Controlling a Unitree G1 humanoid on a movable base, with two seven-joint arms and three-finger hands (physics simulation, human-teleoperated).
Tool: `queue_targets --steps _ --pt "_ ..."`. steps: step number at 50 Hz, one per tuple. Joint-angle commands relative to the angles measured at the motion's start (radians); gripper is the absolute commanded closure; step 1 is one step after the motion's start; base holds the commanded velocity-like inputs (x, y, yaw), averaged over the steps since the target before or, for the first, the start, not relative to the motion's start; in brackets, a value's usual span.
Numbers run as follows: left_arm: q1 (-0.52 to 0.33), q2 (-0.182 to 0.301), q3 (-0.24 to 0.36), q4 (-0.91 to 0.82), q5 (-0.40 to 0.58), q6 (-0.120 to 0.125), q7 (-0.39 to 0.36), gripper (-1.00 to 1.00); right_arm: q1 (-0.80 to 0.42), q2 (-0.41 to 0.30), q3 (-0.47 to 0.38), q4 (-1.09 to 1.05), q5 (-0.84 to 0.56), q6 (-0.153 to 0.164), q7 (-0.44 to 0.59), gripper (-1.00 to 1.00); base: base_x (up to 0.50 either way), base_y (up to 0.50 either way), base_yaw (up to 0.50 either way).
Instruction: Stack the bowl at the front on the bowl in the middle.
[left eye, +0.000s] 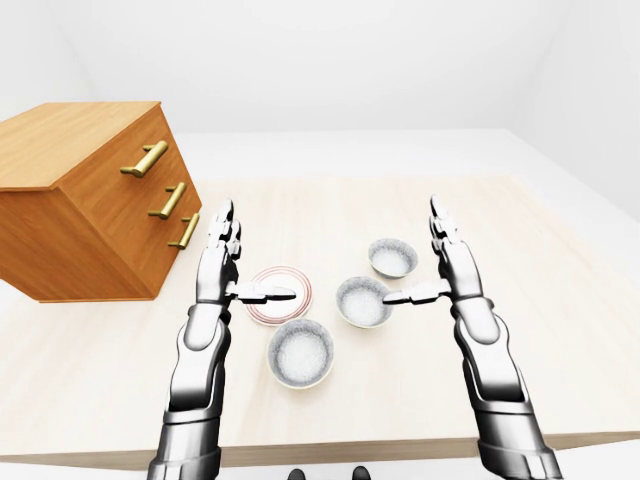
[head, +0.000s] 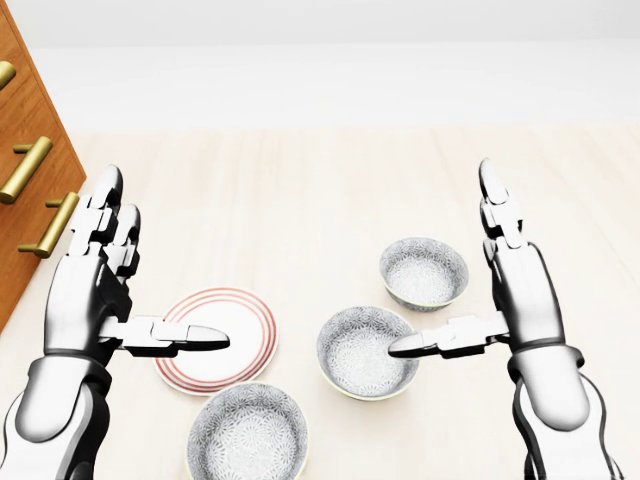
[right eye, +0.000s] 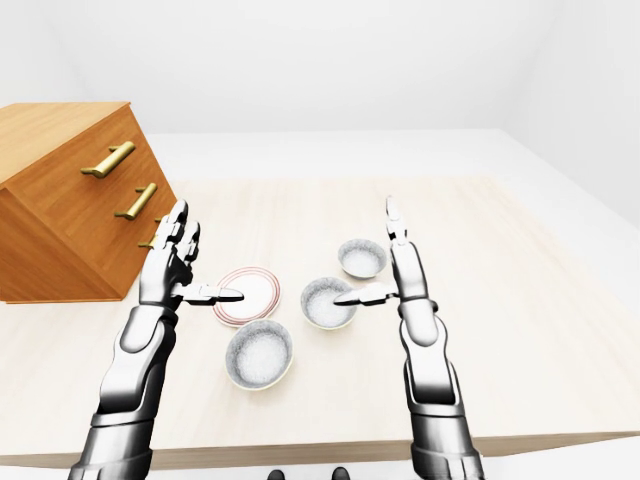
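Observation:
Three patterned grey bowls stand on the pale wooden table. The nearest bowl (head: 248, 436) is at the bottom of the head view. The middle bowl (head: 366, 351) is up and to its right, and the far bowl (head: 424, 272) lies beyond that. My left hand (head: 152, 268) is open and raised, its thumb stretched over a red-ringed plate (head: 222, 341). My right hand (head: 447, 266) is also open and holds nothing. Its thumb points left over the middle bowl's right rim, and I cannot tell whether it touches. Neither hand is closed on a bowl.
A wooden drawer chest (left eye: 90, 200) with brass handles stands at the table's left, close to my left hand. The table's near edge (left eye: 400, 445) runs along the bottom of the left-eye view. Bare tabletop stretches above and to the right of the bowls.

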Motion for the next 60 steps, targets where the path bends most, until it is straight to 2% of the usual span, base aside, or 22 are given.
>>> queue_targets --steps 1,6,12,21,25,38,52,60 --pt "-0.006 0.004 0.004 0.006 0.001 0.000 0.000 -1.00 -0.126 -0.178 -0.070 0.176 -0.222 -0.153 0.060 -1.00 0.00 0.00 0.00" --pt "-0.007 0.004 0.004 0.010 0.000 0.000 0.000 -1.00 -0.252 -0.256 -0.097 0.374 -0.340 -0.153 0.041 -1.00 0.00 0.00 0.00" --pt "-0.004 0.008 0.009 0.007 -0.001 0.000 -0.001 -1.00 -0.381 -0.323 -0.052 0.586 -0.516 -0.153 -0.020 -1.00 0.00 0.00 0.00" --pt "-0.001 0.006 0.007 0.010 0.001 0.000 0.001 -1.00 -0.607 -0.355 0.034 0.943 -0.741 -0.153 -0.199 -1.00 0.00 0.00 0.00" --pt "-0.002 0.005 0.007 0.024 0.001 0.000 0.004 -1.00 -0.666 -0.331 0.061 1.050 -0.764 -0.153 -0.194 -1.00 0.00 0.00 0.00" --pt "0.004 0.003 0.006 0.017 0.000 0.000 0.004 -1.00 -0.709 -0.269 0.109 1.146 -0.822 -0.153 -0.171 -1.00 0.00 0.00 0.00" --pt "0.004 0.005 0.012 0.015 -0.012 0.000 0.005 -1.00 -0.687 -0.238 0.134 1.189 -0.870 -0.153 -0.162 -1.00 0.00 0.00 0.00" --pt "0.001 0.010 0.018 0.017 -0.021 0.000 0.004 -1.00 -0.657 -0.218 0.160 1.181 -0.952 -0.153 -0.192 -1.00 0.00 0.00 0.00"
